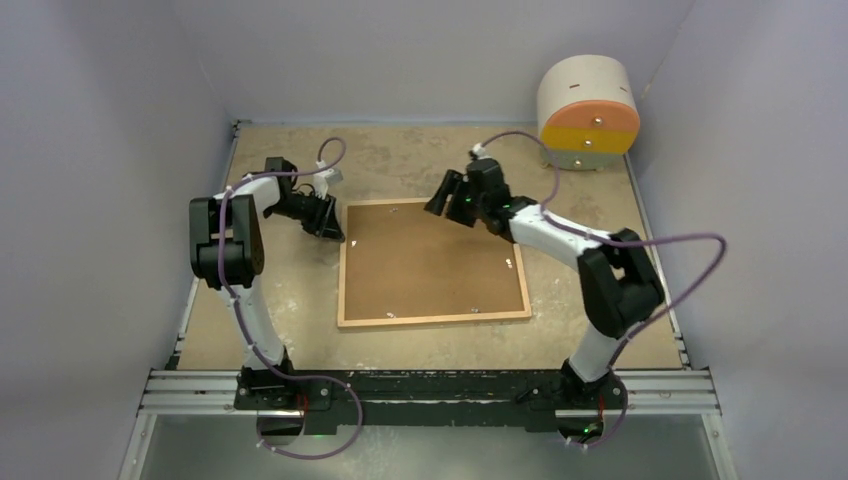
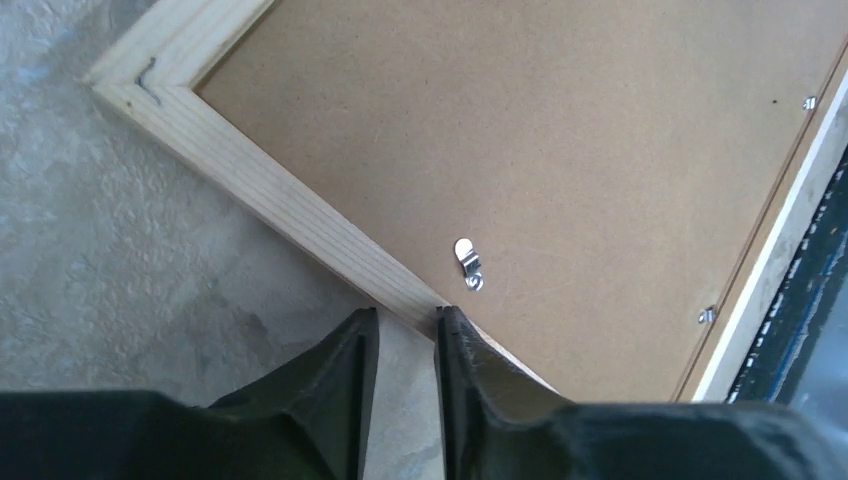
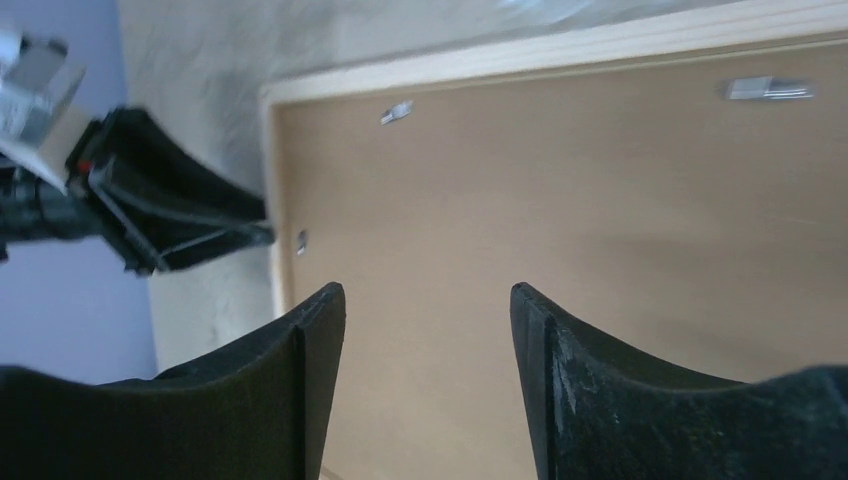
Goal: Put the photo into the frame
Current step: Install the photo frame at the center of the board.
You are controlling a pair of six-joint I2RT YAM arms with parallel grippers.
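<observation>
The frame (image 1: 435, 320) lies face down mid-table, its light wooden moulding around the brown backing panel (image 1: 430, 260). The photo is not in view. My left gripper (image 1: 335, 232) sits low at the frame's left edge near the far corner. In the left wrist view its jaws (image 2: 407, 315) stand a little apart with bare table between them, tips at the moulding (image 2: 300, 215), one tip over it. My right gripper (image 1: 437, 205) hovers over the frame's far edge. It is open and empty above the backing panel (image 3: 600, 200) in the right wrist view (image 3: 428, 295).
Small metal turn clips (image 2: 468, 263) hold the backing panel along the frame's edges. A small round-topped chest of drawers stands at the back right corner. Grey walls enclose the table on three sides. A metal rail (image 1: 430, 385) runs along the near edge.
</observation>
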